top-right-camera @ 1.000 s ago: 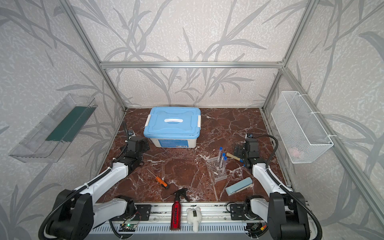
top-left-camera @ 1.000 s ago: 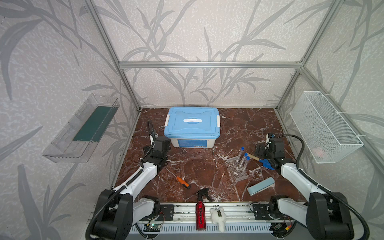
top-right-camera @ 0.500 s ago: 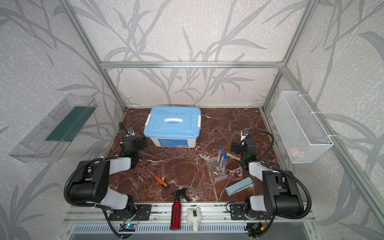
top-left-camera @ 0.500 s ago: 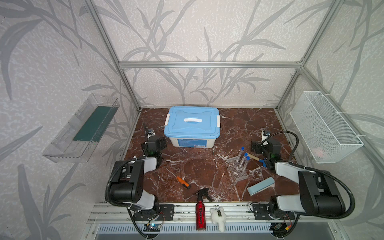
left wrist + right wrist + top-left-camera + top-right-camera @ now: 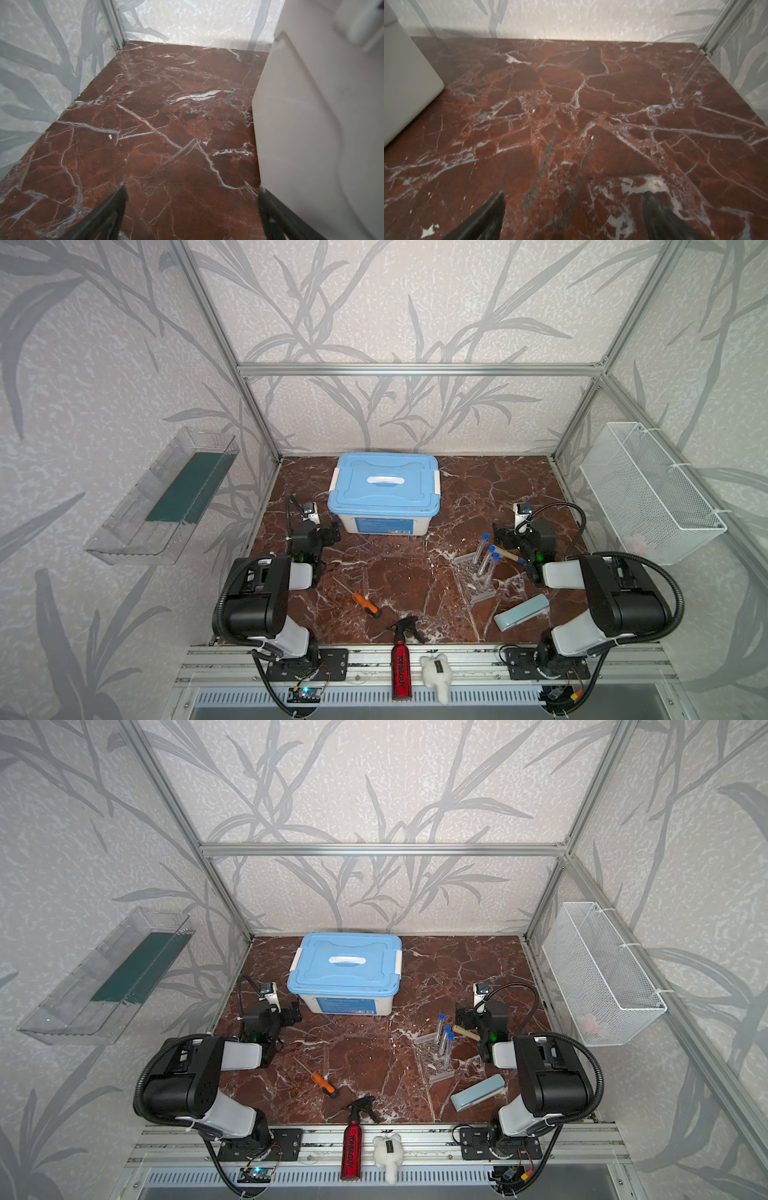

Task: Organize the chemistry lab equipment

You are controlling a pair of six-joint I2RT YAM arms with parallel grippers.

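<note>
Three blue-capped tubes already stand in the clear tube rack on the table, so racking looks done, while the left claw and right claw both gape empty, well apart from it.

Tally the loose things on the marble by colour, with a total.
Blue: 3, box, case, tube caps
Clear: 1, rack
Orange: 1, screwdriver
Red: 1, spray bottle
Tan: 1, stick
Total: 7
</note>
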